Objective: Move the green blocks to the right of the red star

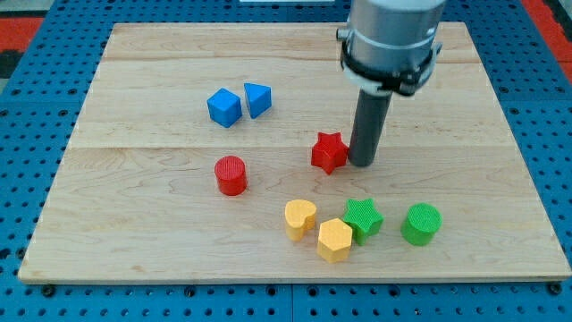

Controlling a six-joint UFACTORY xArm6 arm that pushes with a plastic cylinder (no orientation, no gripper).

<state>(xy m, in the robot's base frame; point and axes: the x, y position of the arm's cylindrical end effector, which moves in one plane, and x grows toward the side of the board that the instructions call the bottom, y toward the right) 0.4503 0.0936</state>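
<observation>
The red star (pixel 329 151) lies near the middle of the wooden board (pixel 134 179). My tip (pixel 362 164) stands just to the star's right, close to it or touching it. A green star (pixel 363 217) lies below the red star, toward the view's bottom. A green cylinder (pixel 421 224) stands to the right of the green star. Both green blocks are below my tip and apart from it.
A yellow hexagon (pixel 335 240) touches the green star's left side, with a yellow heart (pixel 300 218) beside it. A red cylinder (pixel 231 174) stands left of the red star. Two blue blocks (pixel 224 107) (pixel 257 98) sit at the upper left. A blue pegboard (pixel 27 116) surrounds the board.
</observation>
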